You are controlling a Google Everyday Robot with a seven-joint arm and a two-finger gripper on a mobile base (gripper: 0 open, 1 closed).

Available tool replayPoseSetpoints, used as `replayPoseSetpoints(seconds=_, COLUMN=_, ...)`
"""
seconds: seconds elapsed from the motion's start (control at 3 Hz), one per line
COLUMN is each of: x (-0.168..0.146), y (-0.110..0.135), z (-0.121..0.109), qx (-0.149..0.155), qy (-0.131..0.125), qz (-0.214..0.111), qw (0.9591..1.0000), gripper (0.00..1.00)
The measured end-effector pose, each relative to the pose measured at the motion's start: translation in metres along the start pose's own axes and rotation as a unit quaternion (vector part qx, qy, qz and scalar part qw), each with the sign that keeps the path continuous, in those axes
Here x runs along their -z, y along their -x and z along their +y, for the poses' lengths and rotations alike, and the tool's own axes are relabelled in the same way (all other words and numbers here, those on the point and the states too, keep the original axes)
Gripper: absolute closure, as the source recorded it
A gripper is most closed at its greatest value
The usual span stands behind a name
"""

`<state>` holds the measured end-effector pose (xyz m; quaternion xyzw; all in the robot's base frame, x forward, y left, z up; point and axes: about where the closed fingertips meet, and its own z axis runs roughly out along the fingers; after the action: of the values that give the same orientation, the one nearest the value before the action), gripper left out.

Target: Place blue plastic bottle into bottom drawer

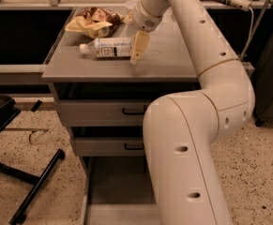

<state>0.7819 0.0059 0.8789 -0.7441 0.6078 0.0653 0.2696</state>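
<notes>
The blue plastic bottle lies on its side on the grey cabinet top, white cap pointing left. My gripper points down at the bottle's right end, touching it or just in front of it. The bottom drawer is pulled out near the floor; its visible part holds nothing, and my arm hides its right side.
A yellow-and-brown snack bag lies just behind the bottle. A white bowl shows behind my wrist. Two shut drawers with black handles sit above the open one. A black chair base stands on the floor at left.
</notes>
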Motion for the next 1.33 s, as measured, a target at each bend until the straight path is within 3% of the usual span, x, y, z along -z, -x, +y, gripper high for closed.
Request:
replayPoseSetpoints(seconds=0.33, x=-0.005, y=0.001, z=-0.003, qx=0.0, qy=-0.005, qz=-0.002, qw=1.0, gripper=0.0)
replayPoseSetpoints(seconds=1.0, x=-0.036, y=-0.001, z=0.002, qx=-0.011, qy=0.023, qz=-0.016, qw=0.9995, gripper=0.0)
replayPoseSetpoints(seconds=1.33, x=-0.037, y=-0.001, z=0.002, qx=-0.011, qy=0.023, qz=-0.017, qw=0.9995, gripper=0.19)
